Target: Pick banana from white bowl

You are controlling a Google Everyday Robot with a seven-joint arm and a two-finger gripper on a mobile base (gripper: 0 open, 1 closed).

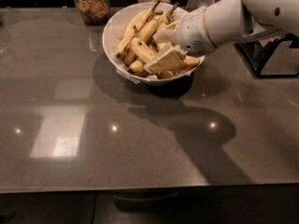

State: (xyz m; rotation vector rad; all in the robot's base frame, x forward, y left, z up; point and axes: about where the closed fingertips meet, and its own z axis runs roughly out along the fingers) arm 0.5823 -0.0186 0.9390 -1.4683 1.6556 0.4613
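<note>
grey table, one white bowl, two glass jars, claw among bananas

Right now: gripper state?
Gripper: in the bowl, among the bananas; part open.

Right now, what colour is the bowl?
Bowl white, camera view; claw inside it, among bananas.

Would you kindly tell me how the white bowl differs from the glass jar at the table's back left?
The white bowl is opaque, wide and open-topped; the glass jar is clear and narrower. The bowl holds bananas; the jar holds brownish contents. The pincer reaches into the bowl among the bananas, while nothing touches the jar. Both stand on the grey table.
</note>
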